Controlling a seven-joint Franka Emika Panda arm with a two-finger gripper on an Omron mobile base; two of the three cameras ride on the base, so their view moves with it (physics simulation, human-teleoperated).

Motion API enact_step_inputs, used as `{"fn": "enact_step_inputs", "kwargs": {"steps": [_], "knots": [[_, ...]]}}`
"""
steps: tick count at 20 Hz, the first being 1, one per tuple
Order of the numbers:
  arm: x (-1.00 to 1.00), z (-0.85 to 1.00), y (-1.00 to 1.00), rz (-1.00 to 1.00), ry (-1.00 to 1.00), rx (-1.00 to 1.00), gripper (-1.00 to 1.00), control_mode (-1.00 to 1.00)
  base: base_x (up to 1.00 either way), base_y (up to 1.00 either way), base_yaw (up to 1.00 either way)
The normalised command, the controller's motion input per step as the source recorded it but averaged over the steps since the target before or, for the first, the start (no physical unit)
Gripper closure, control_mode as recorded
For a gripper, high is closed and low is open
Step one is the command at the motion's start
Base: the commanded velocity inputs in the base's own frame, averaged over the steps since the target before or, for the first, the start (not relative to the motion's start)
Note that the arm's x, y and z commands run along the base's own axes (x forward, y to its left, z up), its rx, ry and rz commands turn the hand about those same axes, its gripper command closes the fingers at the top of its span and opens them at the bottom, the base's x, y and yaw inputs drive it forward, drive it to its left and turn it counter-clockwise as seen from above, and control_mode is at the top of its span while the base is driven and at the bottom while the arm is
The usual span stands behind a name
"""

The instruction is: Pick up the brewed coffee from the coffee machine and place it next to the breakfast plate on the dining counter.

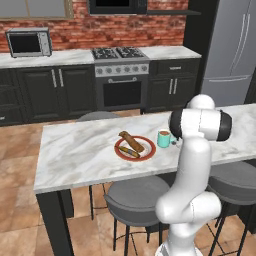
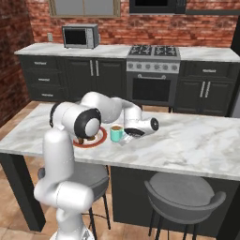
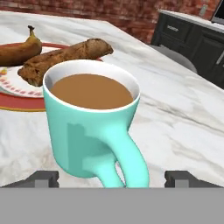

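Observation:
The brewed coffee [image 3: 89, 118], a teal mug full of brown liquid, stands upright on the dining counter [image 3: 175, 109] just right of the breakfast plate [image 3: 17, 103]. Its handle points at my hand. My gripper [image 3: 113, 179] is open, one fingertip on each side of the handle, touching nothing. From the right base the mug [image 2: 116, 133] sits between the plate [image 2: 96, 139] and my gripper [image 2: 127, 136]. From the left base the mug [image 1: 163, 138] stands beside the red-rimmed plate [image 1: 119, 150], with my arm partly covering it. The coffee machine is out of view.
A banana [image 3: 17, 50] and a brown roll [image 3: 65, 57] lie on the plate. Round grey stools [image 2: 183, 192] [image 1: 135, 197] stand under the counter's near edge. Behind it are a stove [image 1: 121, 75], a microwave [image 1: 28, 43] and a fridge [image 1: 232, 50].

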Motion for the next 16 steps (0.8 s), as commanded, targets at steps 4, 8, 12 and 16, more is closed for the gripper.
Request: {"fn": "enact_step_inputs", "kwargs": {"steps": [4, 8, 12, 16], "knots": [[-0.37, 0.17, 0.00, 0.08, -0.01, 0.00, -1.00, -1.00, 0.00, 0.00, 0.00], [-0.58, 0.66, 0.06, 0.08, -0.08, -0.06, -1.00, -1.00, 0.00, 0.00, 0.00], [-0.69, 0.97, 0.07, 0.07, -0.23, -0.09, -1.00, -1.00, 0.00, 0.00, 0.00], [-1.00, 0.84, 0.31, 0.06, -0.30, -0.17, -1.00, -1.00, 0.00, 0.00, 0.00]]}}
